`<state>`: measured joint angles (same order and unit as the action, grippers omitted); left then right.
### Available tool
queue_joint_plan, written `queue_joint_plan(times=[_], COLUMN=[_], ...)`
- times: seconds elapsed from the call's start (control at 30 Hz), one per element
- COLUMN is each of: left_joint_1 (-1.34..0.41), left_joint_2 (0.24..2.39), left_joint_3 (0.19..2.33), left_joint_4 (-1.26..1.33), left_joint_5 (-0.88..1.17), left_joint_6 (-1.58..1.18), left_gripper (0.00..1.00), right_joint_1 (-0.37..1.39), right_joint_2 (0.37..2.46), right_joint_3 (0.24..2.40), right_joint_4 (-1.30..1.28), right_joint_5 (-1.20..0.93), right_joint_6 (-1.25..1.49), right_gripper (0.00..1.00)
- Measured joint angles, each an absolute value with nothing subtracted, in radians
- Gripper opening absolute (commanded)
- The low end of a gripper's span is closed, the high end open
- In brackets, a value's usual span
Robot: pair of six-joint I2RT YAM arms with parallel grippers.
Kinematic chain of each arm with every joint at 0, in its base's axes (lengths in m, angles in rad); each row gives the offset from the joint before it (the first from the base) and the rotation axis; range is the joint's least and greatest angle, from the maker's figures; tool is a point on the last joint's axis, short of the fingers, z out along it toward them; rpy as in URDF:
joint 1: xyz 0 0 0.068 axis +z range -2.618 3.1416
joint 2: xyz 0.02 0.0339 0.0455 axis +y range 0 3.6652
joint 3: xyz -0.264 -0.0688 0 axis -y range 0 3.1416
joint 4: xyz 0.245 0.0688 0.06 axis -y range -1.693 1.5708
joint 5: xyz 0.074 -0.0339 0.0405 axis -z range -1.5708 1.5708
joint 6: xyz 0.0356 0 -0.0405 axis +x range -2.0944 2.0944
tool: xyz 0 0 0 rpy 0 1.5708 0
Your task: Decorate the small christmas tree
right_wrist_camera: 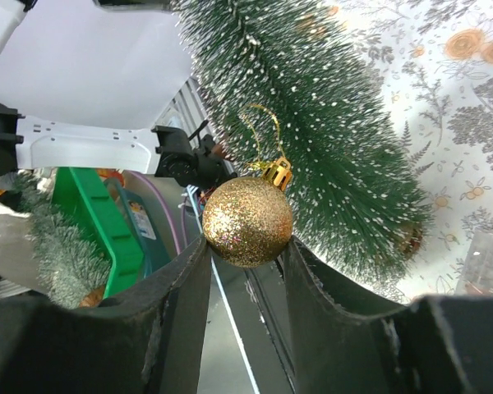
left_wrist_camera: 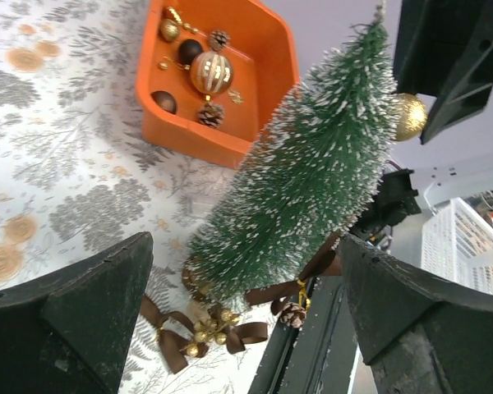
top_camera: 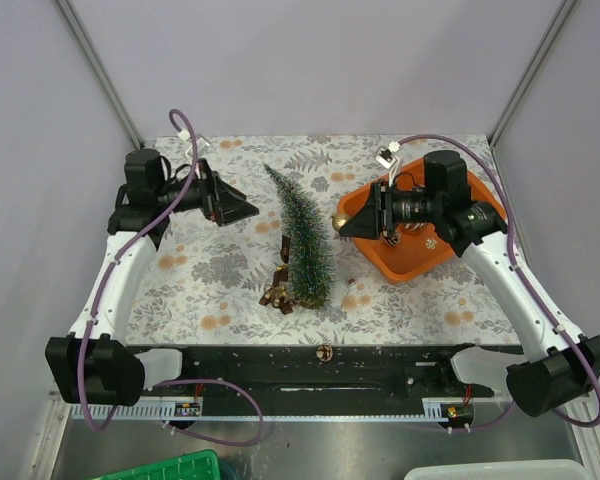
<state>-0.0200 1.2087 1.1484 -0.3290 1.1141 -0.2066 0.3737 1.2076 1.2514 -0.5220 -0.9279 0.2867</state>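
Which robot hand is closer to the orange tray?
Right. The right gripper, holding a gold ball, is at the tray's edge; the left gripper is open on the tree's far side.

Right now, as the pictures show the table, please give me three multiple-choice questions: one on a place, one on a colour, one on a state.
1. On which side of the small christmas tree does the orange tray lie?
A. to its right
B. to its left
C. under it

2. What colour is the glitter ball between the right fingers?
A. red
B. gold
C. blue

3. How are the left fingers?
A. open, holding nothing
B. shut on the tree
C. shut on a bow

Answers:
1 A: the top view shows the tray on the right arm's side.
2 B: the right wrist view shows gold glitter.
3 A: they stand wide apart, touching nothing.
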Motion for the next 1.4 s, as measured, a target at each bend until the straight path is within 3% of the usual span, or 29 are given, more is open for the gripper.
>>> queue_joint_plan(times=[0.23, 0.3, 0.4, 0.67, 0.97, 1.2, 1.4], left_joint_1=[-0.112, -0.117, -0.124, -0.177, -0.198, -0.199, -0.200], left_joint_2=[1.238, 1.248, 1.264, 1.287, 1.299, 1.300, 1.300], left_joint_3=[1.134, 1.134, 1.134, 1.117, 1.117, 1.117, 1.117], left_joint_4=[-0.246, -0.223, -0.196, -0.146, -0.131, -0.131, -0.131], left_joint_5=[1.118, 1.118, 1.117, 1.107, 1.087, 1.086, 1.086], left_joint_6=[-0.249, -0.260, -0.275, -0.305, -0.311, -0.311, -0.311], left_gripper=[0.99, 0.95, 0.82, 0.69, 0.68, 0.60, 0.58], right_joint_1=[0.375, 0.375, 0.375, 0.377, 0.431, 0.448, 0.457], right_joint_2=[1.208, 1.207, 1.207, 1.220, 1.265, 1.271, 1.271], right_joint_3=[1.287, 1.303, 1.327, 1.369, 1.370, 1.370, 1.370], right_joint_4=[-0.538, -0.552, -0.566, -0.569, -0.577, -0.581, -0.605], right_joint_5=[-0.870, -0.852, -0.837, -0.833, -0.829, -0.828, -0.828], right_joint_6=[0.266, 0.258, 0.253, 0.250, 0.239, 0.231, 0.220], right_gripper=[0.24, 0.24, 0.23, 0.23, 0.22, 0.22, 0.21])
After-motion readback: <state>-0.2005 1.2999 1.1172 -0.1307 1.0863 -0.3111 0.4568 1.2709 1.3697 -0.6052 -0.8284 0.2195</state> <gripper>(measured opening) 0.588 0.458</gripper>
